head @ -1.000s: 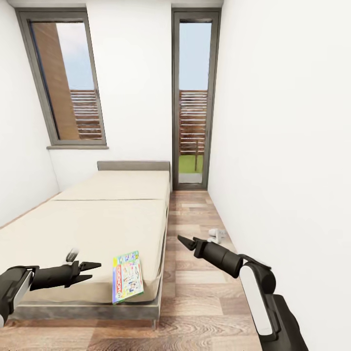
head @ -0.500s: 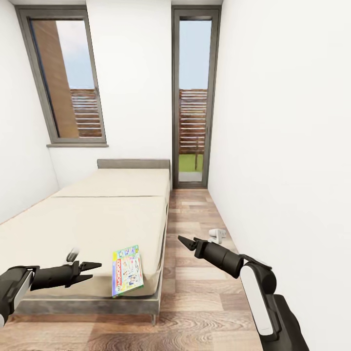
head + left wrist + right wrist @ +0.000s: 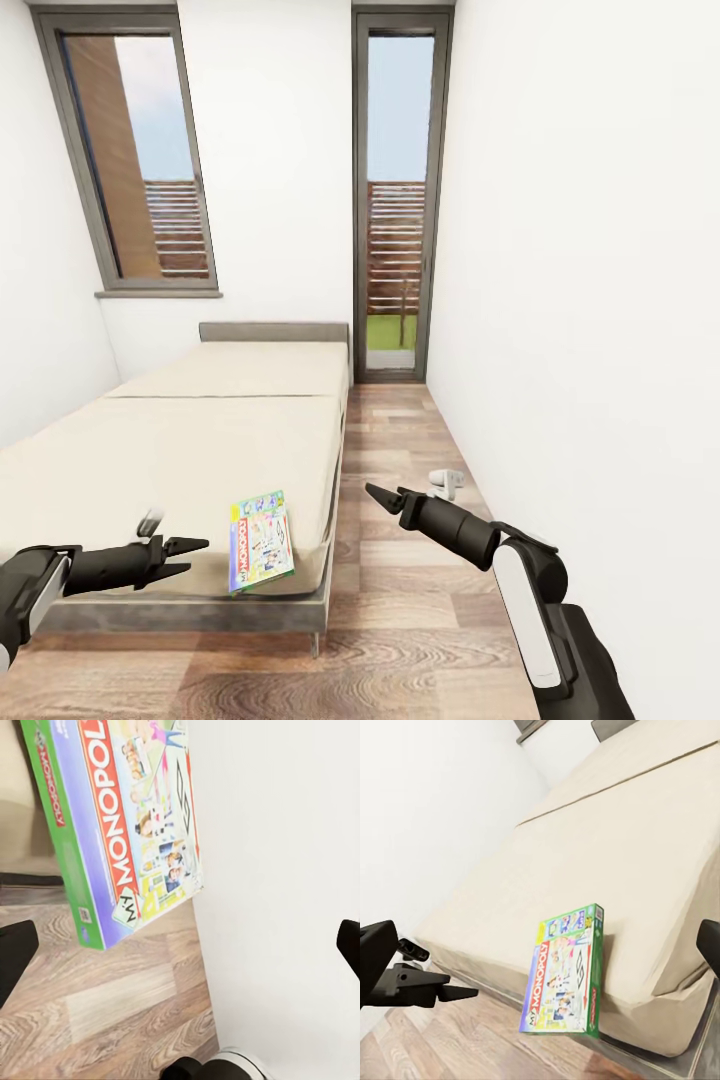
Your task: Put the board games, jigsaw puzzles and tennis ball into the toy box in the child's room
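One board game [image 3: 261,540], a white-blue Monopoly box with a green edge, lies flat on the near right corner of the beige bed [image 3: 200,440]. My left gripper [image 3: 195,556] is open and hovers over the bed's foot, a little left of the box. The left wrist view has that box [image 3: 127,825] ahead of the open left gripper [image 3: 180,945]. My right gripper [image 3: 372,491] is open over the floor, right of the bed, with the box [image 3: 564,982] ahead of it. The table, toy box, jigsaw puzzles and tennis ball are out of view.
A wood-floor aisle [image 3: 400,430] runs between the bed and the white right wall to a tall glass door [image 3: 395,200]. The small white object [image 3: 446,482] by my right gripper is part of that arm. A window [image 3: 130,160] is set above the grey headboard [image 3: 273,332].
The whole view has shifted: the bed and box sit a little higher in the picture and more floor shows in front. Both arms keep the same pose.
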